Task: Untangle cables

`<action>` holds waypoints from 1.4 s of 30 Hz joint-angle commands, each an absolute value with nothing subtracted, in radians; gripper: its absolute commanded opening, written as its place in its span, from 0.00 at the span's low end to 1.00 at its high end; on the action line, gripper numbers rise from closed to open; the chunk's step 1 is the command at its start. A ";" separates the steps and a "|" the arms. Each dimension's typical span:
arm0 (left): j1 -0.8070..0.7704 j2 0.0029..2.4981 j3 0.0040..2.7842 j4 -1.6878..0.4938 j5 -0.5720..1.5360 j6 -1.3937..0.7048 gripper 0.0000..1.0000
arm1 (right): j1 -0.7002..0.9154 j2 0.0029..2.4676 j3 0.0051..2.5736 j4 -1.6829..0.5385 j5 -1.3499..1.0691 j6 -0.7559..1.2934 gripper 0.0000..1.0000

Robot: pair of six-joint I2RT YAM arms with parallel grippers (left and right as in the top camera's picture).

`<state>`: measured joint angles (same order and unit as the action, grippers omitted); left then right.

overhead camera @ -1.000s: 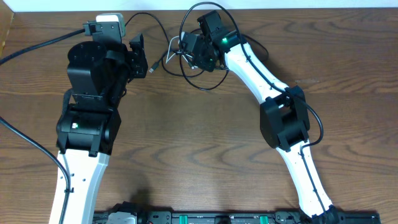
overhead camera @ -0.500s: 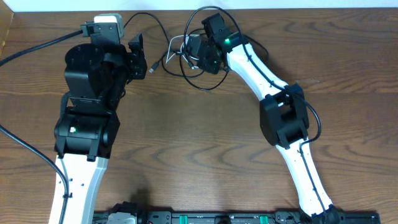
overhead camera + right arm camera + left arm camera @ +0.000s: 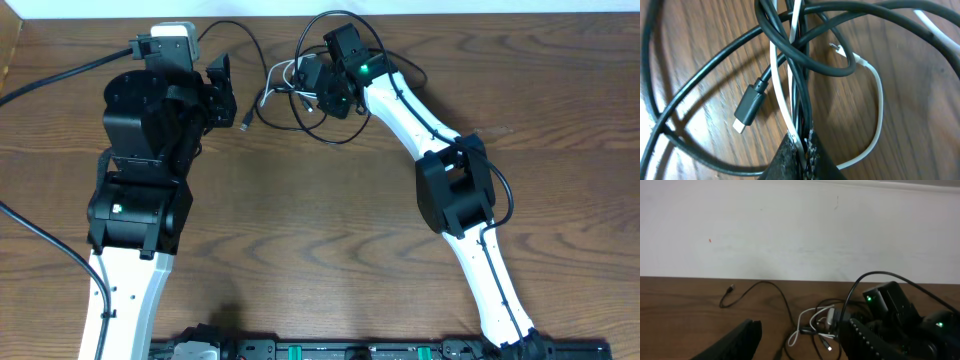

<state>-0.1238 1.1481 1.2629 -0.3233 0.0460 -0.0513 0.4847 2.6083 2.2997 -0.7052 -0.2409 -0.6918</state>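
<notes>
A tangle of thin black cable (image 3: 325,130) and a shorter white cable (image 3: 277,72) lies at the far middle of the wooden table. My right gripper (image 3: 313,82) is shut on the bundle; in the right wrist view its fingers (image 3: 801,146) pinch the white cable (image 3: 782,102) and black strands together, with a black plug (image 3: 748,107) lying free beside them. My left gripper (image 3: 222,85) is open and empty, just left of the tangle. In the left wrist view its fingers (image 3: 800,337) frame the white loop (image 3: 807,322). A black cable end (image 3: 729,291) trails toward the wall.
A thick black cable (image 3: 50,80) runs from the left arm off the table's left edge. A white wall (image 3: 790,225) borders the far edge of the table (image 3: 300,250).
My right gripper has shifted slightly with the bundle, and the white loop and black loops moved a little toward the left. The left arm has barely moved.
</notes>
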 commanded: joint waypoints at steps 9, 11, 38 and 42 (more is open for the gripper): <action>-0.123 1.157 1.281 -0.342 -0.073 -0.013 0.56 | 0.483 2.608 2.519 -0.725 -0.310 -0.614 0.01; -0.123 1.185 1.281 -0.347 -0.073 0.001 0.56 | 0.484 2.608 2.558 -0.748 -0.310 -0.614 0.01; -0.105 1.486 1.281 -0.189 -0.068 0.000 0.56 | 0.589 2.399 3.092 -1.306 -0.339 -0.627 0.01; -0.102 1.509 1.281 -0.181 -0.036 0.000 0.56 | 0.589 2.335 3.092 -1.347 -0.339 -0.638 0.01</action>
